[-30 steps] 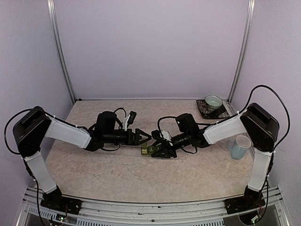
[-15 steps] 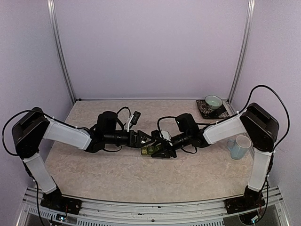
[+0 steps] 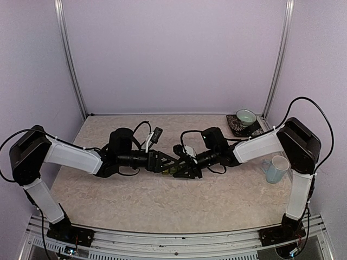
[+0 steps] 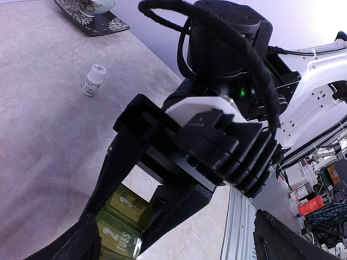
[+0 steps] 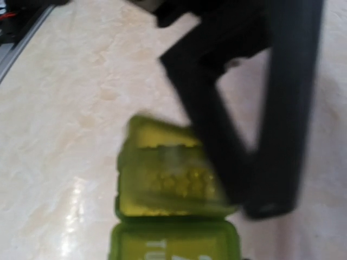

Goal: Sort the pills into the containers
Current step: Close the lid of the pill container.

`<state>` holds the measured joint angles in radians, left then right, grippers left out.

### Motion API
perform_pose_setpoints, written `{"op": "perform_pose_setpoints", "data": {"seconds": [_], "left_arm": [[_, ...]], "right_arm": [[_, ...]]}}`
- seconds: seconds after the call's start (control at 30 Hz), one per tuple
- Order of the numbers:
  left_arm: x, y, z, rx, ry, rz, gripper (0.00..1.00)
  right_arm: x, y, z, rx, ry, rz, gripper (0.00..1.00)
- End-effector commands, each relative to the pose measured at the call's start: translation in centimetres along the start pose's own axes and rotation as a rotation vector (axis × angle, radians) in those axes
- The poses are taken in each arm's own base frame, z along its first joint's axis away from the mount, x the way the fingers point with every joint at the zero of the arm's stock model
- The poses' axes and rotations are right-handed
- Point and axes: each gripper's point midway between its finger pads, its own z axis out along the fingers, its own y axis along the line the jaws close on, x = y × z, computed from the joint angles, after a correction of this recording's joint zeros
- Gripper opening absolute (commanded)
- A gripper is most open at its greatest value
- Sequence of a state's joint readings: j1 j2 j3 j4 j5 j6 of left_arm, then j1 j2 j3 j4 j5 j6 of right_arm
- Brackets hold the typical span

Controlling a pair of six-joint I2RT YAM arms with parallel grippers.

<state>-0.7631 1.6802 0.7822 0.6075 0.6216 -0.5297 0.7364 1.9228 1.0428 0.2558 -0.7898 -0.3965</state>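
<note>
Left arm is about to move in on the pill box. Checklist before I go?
1. Left end effector open: ok.
2. Olive-green plastic strip of three joined lidded compartments in view: ok.
3. Right end effector astride the strip: ok.
4. Right grip firm: cannot tell.
5. Compartment lid open: cannot tell, right wrist view blurred.
6. Small white pill bottle stands apart from strip: ok.

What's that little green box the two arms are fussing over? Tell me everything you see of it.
The pill box is a small strip of joined square compartments in translucent olive-green plastic; one lid reads 2 TUES in pale print. It is held above the middle of the table. The right hand straddles it, seemingly pinching it.
</note>
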Motion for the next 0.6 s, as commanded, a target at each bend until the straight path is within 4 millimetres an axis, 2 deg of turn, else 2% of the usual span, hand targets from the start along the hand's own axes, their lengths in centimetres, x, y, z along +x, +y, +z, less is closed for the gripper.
{"op": "perform_pose_setpoints", "data": {"seconds": [0.0,0.13,0.33,0.57], "left_arm": [[0.1,-1.2,0.0,0.037,-0.007,0.035,0.95],[0.5,-0.8,0.2,0.019,0.004,0.02,0.95],[0.7,1.2,-0.1,-0.085,-0.008,-0.027,0.95],[1.0,2.5,0.0,-0.135,-0.001,-0.077,0.94]], "right_arm": [[0.4,-1.7,0.2,0.045,0.031,0.043,0.22],[0.3,-2.0,0.0,0.064,0.028,0.044,0.22],[-0.5,-2.6,-0.6,0.113,0.023,0.032,0.21],[-2.0,-3.3,-1.8,0.19,-0.006,0.011,0.19]]}}
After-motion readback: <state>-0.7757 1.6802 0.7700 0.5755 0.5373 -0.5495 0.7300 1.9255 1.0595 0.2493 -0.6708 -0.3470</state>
